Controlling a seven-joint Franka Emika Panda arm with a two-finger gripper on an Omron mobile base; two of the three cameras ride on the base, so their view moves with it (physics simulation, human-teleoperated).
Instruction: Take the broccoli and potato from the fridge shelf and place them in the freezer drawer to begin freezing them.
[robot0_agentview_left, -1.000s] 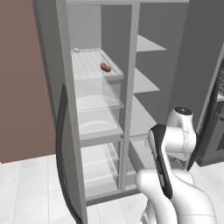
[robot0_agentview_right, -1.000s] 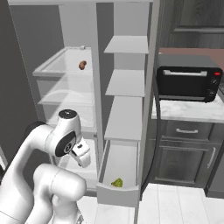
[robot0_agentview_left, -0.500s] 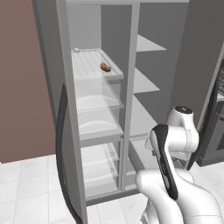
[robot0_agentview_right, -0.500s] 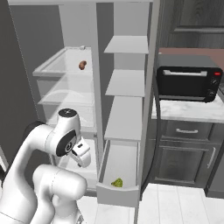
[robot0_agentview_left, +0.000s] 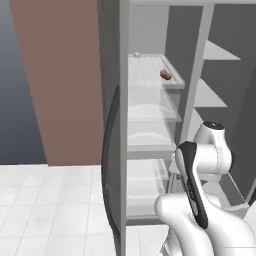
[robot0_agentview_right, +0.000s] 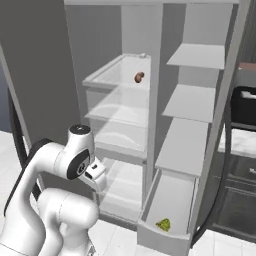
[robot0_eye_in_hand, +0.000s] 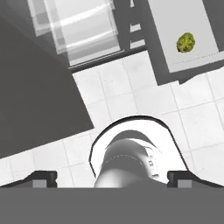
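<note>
I see the potato (robot0_agentview_right: 139, 77) lying on the ribbed fridge shelf (robot0_agentview_right: 107, 74), toward that shelf's right front part, close to the centre divider. In the right base view its long axis runs slightly tilted from upright; in the left base view the potato (robot0_agentview_left: 165, 75) lies slantwise near the shelf's (robot0_agentview_left: 150, 70) right rim. The broccoli (robot0_agentview_right: 163, 224) sits in the open freezer drawer (robot0_agentview_right: 150, 236), well below the shelf, near the drawer's front wall. My gripper (robot0_eye_in_hand: 112, 178) has its fingertips wide apart, holding nothing.
</note>
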